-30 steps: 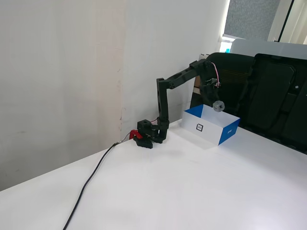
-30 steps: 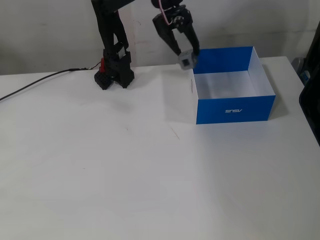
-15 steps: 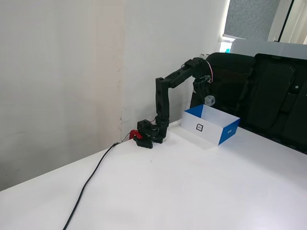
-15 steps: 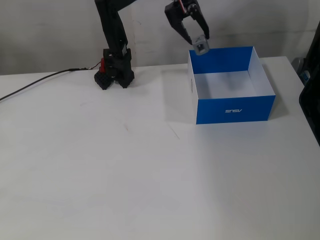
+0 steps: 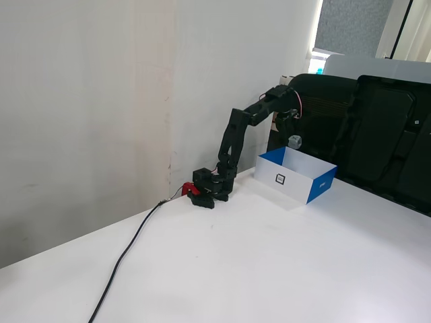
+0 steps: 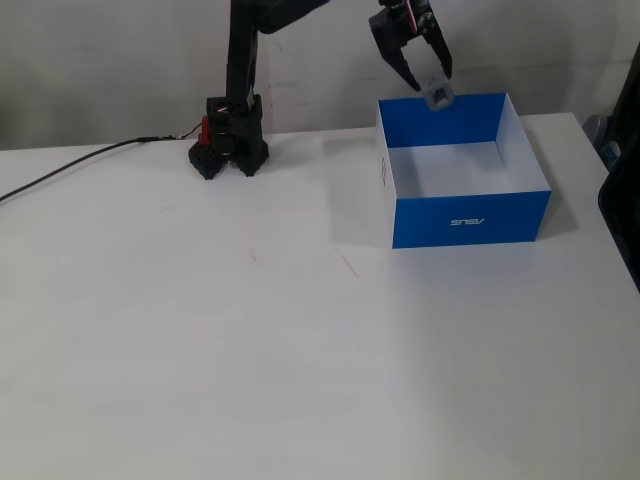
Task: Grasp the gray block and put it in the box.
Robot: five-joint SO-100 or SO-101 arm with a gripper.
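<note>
Gripper (image 6: pixel 434 88) fingers pinching the gray block (image 6: pixel 438 94), held above the box (image 6: pixel 470 216) (blue-sided, white inside), white table (image 6: pixel 250 350)

Bright, even indoor light in both fixed views, with daylight at a window (image 5: pixel 350 27) top right in one. Soft shadow left of the box (image 6: pixel 465 215) on the white table (image 6: pixel 300 350). Mild glare on tabletop; slight softness, gray block (image 6: pixel 438 94) small and blurred
</note>
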